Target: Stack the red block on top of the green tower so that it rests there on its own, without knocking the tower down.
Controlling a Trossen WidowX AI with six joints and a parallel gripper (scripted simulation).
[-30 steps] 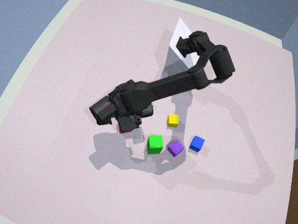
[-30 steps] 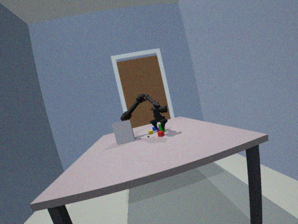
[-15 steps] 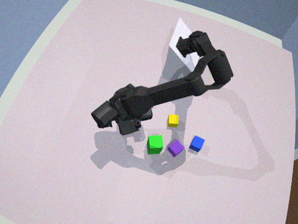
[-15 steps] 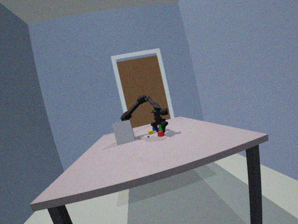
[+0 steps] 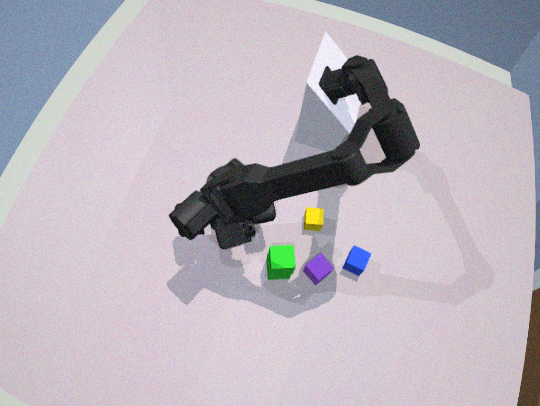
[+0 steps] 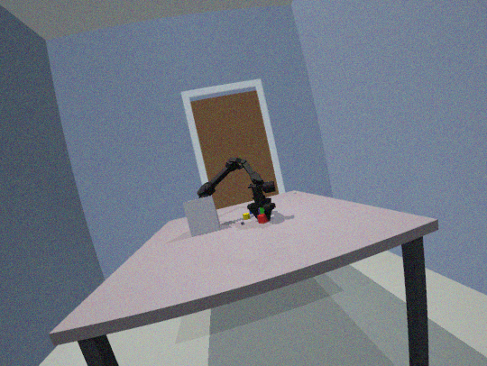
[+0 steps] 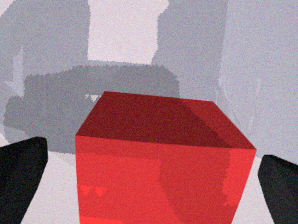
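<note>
Hanging low over the table point(image 5: 100, 300), the gripper point(image 7: 149, 183) has its fingers spread wide, gripping nothing. Between them, close below, sits the red block point(image 7: 160, 183), touching neither, just beside the green tower point(image 5: 280, 261). Its faces are plain red, unmarked.

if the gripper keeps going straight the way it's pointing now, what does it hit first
The red block. In the wrist view it sits dead ahead, centred between the open fingers, which flank it without visibly touching it. Going straight on, the gripper would probably straddle the block and then reach the table beneath.
</note>
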